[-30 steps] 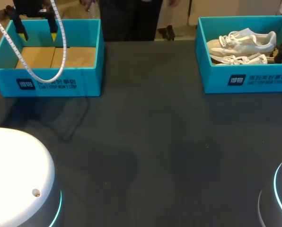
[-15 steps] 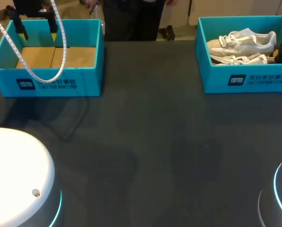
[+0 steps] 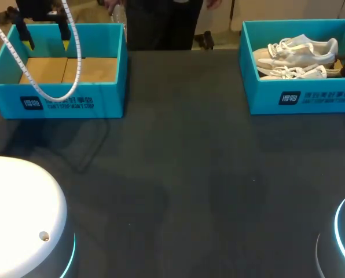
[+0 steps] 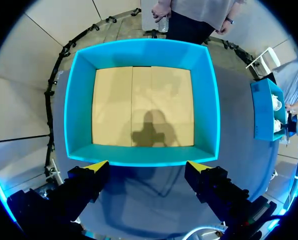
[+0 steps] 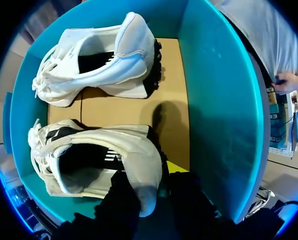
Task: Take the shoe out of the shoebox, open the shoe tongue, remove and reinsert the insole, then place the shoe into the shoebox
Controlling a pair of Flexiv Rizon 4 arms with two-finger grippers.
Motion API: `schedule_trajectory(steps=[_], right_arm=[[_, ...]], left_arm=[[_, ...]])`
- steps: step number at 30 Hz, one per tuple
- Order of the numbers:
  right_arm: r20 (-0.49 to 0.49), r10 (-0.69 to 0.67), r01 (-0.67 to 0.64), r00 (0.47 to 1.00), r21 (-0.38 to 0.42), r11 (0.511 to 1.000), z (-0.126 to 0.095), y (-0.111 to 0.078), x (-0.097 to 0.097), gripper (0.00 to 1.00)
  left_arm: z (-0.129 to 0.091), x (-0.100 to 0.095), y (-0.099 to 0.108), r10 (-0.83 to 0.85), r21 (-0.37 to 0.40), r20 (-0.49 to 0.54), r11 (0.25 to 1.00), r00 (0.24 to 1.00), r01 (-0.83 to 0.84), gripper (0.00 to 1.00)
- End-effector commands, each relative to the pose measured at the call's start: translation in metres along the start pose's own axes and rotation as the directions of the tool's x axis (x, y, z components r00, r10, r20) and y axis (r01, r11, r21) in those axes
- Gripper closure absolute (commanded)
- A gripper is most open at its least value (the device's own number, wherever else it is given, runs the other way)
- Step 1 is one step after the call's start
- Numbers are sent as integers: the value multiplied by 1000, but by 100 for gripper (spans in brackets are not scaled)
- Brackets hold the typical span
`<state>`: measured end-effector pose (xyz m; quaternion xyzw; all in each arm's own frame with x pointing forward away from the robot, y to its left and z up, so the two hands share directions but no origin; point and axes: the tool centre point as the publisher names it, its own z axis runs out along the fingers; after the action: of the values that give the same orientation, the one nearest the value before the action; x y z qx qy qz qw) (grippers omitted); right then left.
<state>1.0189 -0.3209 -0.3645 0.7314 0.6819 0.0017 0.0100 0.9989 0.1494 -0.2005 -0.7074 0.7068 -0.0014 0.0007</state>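
Since a second ago the near shoe [image 5: 109, 140] has shifted slightly inside the right shoebox [image 5: 214, 100], so I judge the lift-out is starting: my right gripper [image 5: 149, 172] is clamped on its heel, the other shoe [image 5: 104, 60] lies beside it, and my left gripper [image 4: 147, 166] hangs open over the empty left shoebox [image 4: 206, 100].

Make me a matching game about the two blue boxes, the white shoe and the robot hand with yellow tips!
Things:
1. left teal cardboard shoebox
2. right teal cardboard shoebox
3. left gripper
4. white lace-up shoe nearest the right gripper

States:
A. open, hovering above a box
B. has footwear lying inside
C. shows only its bare brown floor inside
D. its heel is right at a gripper

Pairs: 1-C, 2-B, 3-A, 4-D.
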Motion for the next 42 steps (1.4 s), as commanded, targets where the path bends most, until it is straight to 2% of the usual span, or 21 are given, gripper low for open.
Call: schedule_trajectory(steps=[1,8,16,20,25,32,36,39,42], right_arm=[[-4,9,-9,1000,-6,1000,-4,2,2,100],[22,35,-35,999,-37,999,-28,4,-4,100],[56,74,-71,996,-46,996,-68,9,-6,100],[55,129,-124,990,-87,988,-99,16,-9,100],[65,154,-148,986,-96,984,-129,18,-5,100],[77,216,-207,973,-108,972,-170,4,8,100],[127,241,-228,962,-108,968,-194,-5,20,100],[142,242,-230,960,-96,969,-214,-16,38,100],[155,253,-236,955,-119,965,-229,-30,56,100]], left_arm=[[0,0,0,0,-1,1,1000,1000,0,0],[0,0,0,0,-1,1,1000,1000,0,0],[0,0,0,0,-1,1,1000,1000,0,0],[0,0,0,0,-1,1,1000,1000,0,0],[0,0,0,0,-1,1,1000,1000,0,0],[0,0,0,0,-1,1,1000,1000,0,0],[0,0,0,0,-1,1,1000,1000,0,0],[0,0,0,0,-1,1,1000,1000,0,0],[0,0,0,0,-1,1,1000,1000,0,0]])
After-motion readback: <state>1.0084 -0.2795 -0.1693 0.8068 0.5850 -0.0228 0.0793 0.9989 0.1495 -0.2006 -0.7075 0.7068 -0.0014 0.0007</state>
